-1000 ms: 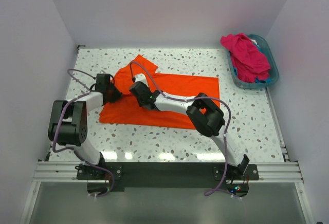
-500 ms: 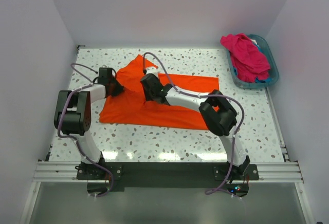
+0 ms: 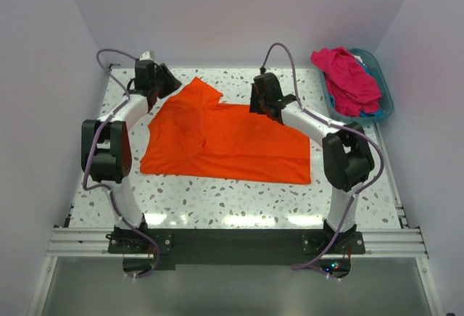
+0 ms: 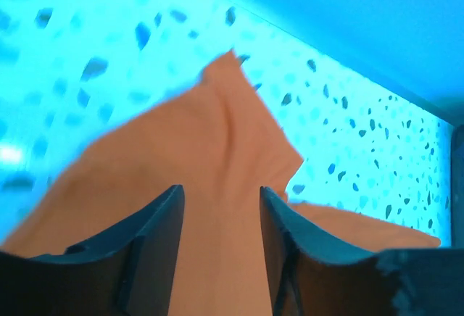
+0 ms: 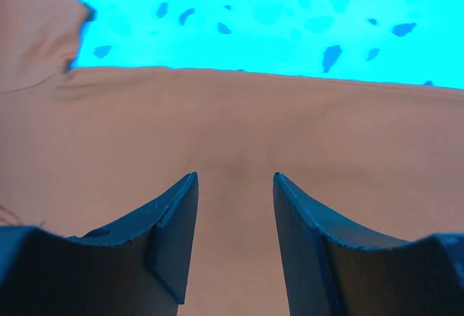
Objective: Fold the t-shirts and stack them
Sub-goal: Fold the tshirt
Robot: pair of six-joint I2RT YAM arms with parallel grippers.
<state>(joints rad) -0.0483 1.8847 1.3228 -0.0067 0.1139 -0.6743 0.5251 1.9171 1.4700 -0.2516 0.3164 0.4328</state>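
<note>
Top external view, read from the left: the left tool (image 3: 165, 82) hovers over the far left corner of the surface (image 3: 217, 200), just beside the sleeve that points away from the arms. In the left wrist view its two fingers (image 4: 163, 222) stand spread apart with nothing between them, only orange cloth lying below.

The orange t-shirt (image 3: 225, 138) lies spread out across the middle of the surface, broad and mostly smooth. A fold is already in it, the near side turned in. It is certainly not a compact folded packet.

Further right, the right tool (image 3: 262, 104) hangs above the shirt's far edge. The right wrist view shows its fingers (image 5: 170, 222) parted too, empty, with flat cloth beneath and bare speckled surface beyond.

At the far right, the magenta t-shirt (image 3: 348, 77) sits heaped in the teal basket (image 3: 384, 91), draped over its rim, with a bit of blue fabric (image 3: 373, 113) under it.

By my reading the task is at an early stage. One shirt is laid out partly folded, the others wait in the basket, and no stack exists anywhere.
</note>
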